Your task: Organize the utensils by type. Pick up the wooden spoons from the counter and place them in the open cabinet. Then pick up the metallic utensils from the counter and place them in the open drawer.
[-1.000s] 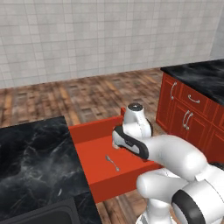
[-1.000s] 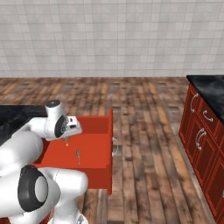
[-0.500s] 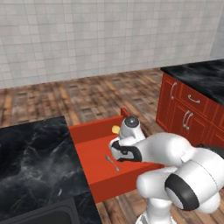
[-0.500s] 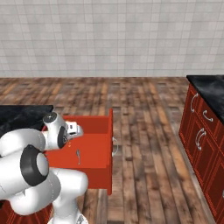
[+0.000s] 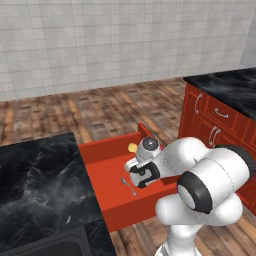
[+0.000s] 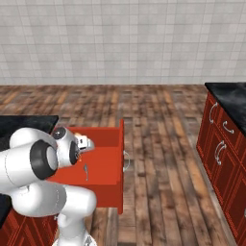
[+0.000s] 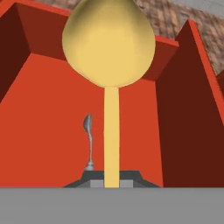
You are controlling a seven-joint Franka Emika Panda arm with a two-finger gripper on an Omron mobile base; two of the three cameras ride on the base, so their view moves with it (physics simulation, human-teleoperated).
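Note:
My gripper [image 5: 138, 165] is shut on the handle of a gold-tinted spoon [image 7: 109, 43], held low inside the open red drawer [image 5: 107, 167]. The spoon's bowl [image 5: 132, 148] points toward the drawer's back wall. In the hand view its handle runs down between my gripper [image 7: 111, 178] fingertips. A small silver-grey spoon [image 7: 89, 140] lies flat on the drawer floor [image 7: 48, 122], just left of the held handle; the same silver spoon [image 5: 128, 185] lies near the drawer's middle. The black marble counter [image 5: 40, 180] lies left of the drawer. From the right side my gripper [image 6: 85, 143] hangs over the drawer [image 6: 108, 137], above the silver spoon [image 6: 86, 171].
Red cabinet fronts with silver pulls [image 5: 212, 125] under another black counter [image 5: 227, 87] stand to the right. A sink's edge [image 5: 50, 245] shows at the bottom left. Wooden floor [image 6: 158, 144] stretches beyond the drawer to a tiled wall.
The hand has come down and to the left into the drawer, carrying the gold-tinted spoon. The silver spoon on the drawer floor has stayed put.

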